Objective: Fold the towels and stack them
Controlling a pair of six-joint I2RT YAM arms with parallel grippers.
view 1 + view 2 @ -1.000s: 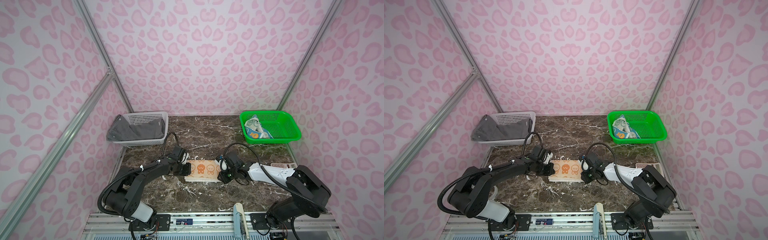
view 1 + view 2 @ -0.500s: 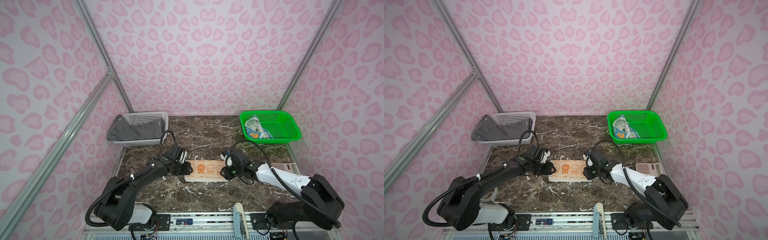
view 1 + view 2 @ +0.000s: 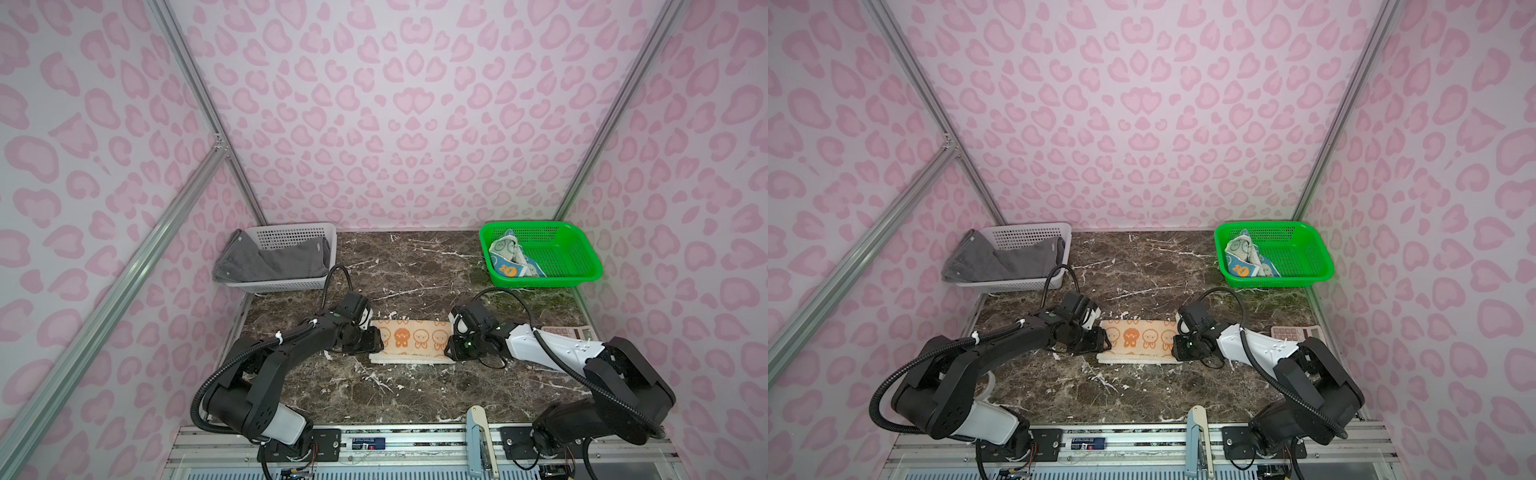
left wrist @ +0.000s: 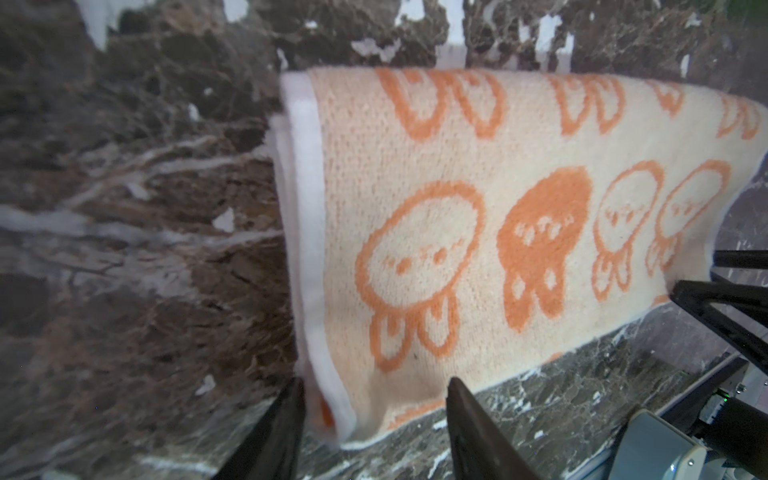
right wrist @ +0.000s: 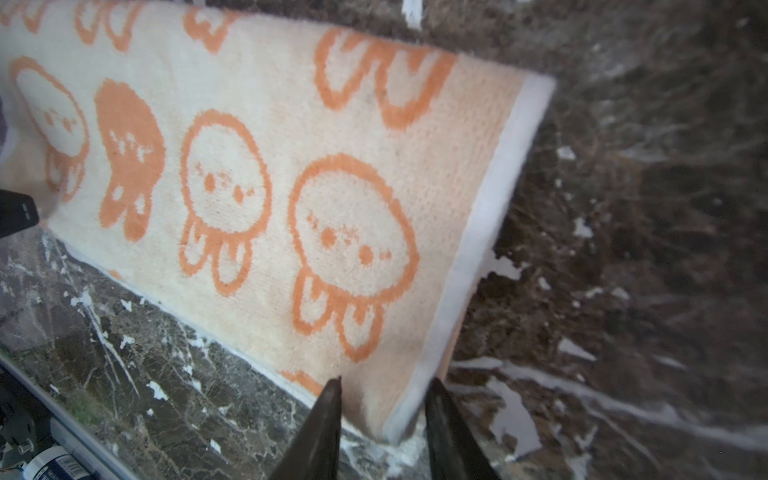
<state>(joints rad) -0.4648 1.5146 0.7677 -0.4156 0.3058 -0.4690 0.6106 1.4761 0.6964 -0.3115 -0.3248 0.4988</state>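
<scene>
Beside orange towel, only wrist views show fingers, seemingly parted.

Cream towel with orange rabbit prints (white hem), dark grey towel, brown marbled table

Open tabletop before orange towel

Three towels: grey towel, orange towel, blue towel. Two baskets: white basket, green basket.
</scene>
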